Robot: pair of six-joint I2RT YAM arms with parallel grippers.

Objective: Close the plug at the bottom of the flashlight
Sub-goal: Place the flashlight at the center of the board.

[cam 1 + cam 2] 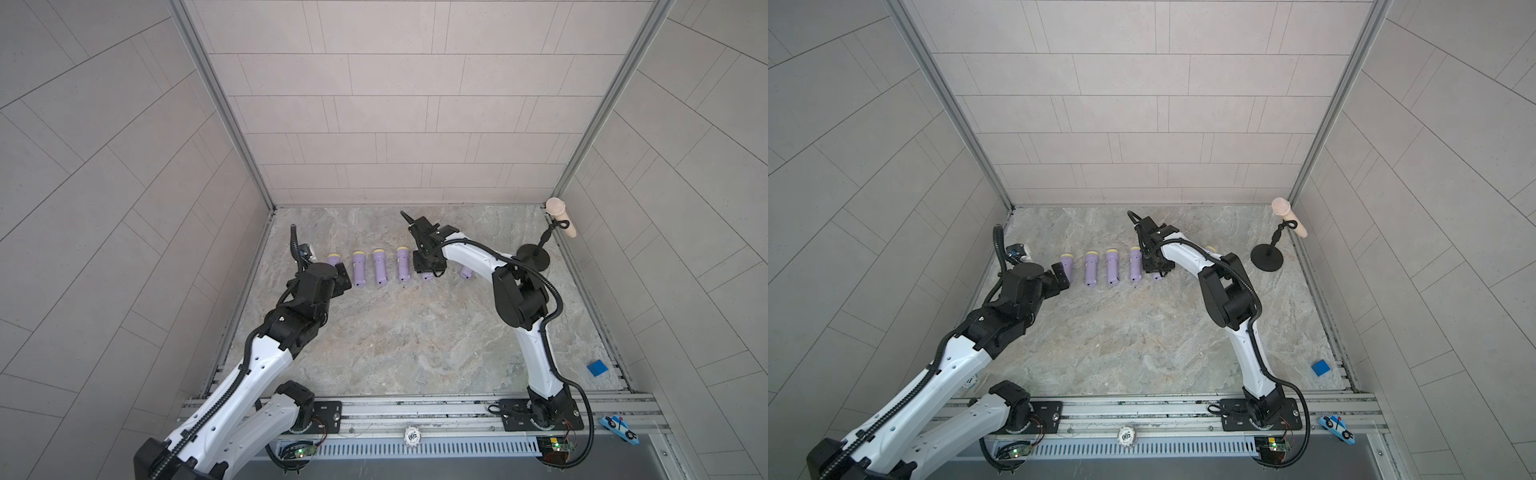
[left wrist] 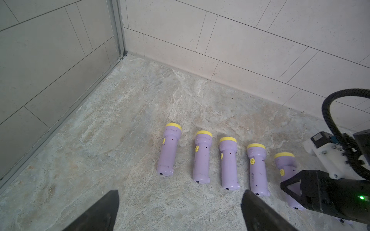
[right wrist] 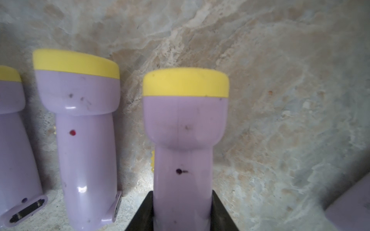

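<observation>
- Far left of the marbled table (image 1: pixel 395 340): left gripper (image 2: pixel 178 212), jaws spread wide, nothing between them, hovering at the near end of the row.
- Next: four loose flashlights (image 1: pixel 379 267), purple with yellow heads, lying side by side and apart, heads toward the back wall.
  - Lower half of the leftmost hidden under the left gripper in both top views.
  - Small dark logo (image 2: pixel 252 178) on the fourth, too small to read.
- Near the middle of the front rail: round white token (image 1: pixel 411 436) printed "500".
- Fifth in the row: the flashlight (image 3: pixel 184 130), gripped around its handle by the right gripper (image 3: pixel 182 210), jaws narrow, pressed to both sides.
  - Plug end (image 1: pixel 428 276) peeking out past the gripper, too small to tell open from closed.
  - Out of frame in the right wrist view.
- Just right: sixth flashlight (image 1: pixel 466 272), mostly hidden behind the right arm.
- Back right corner: beige microphone-shaped object (image 1: pixel 559 212) on a black stand (image 1: pixel 533 257).
- Near the table's right edge: blue block (image 1: pixel 597 368).
- Far right on the front rail: blue toy car (image 1: pixel 619 428), markings unreadable.
</observation>
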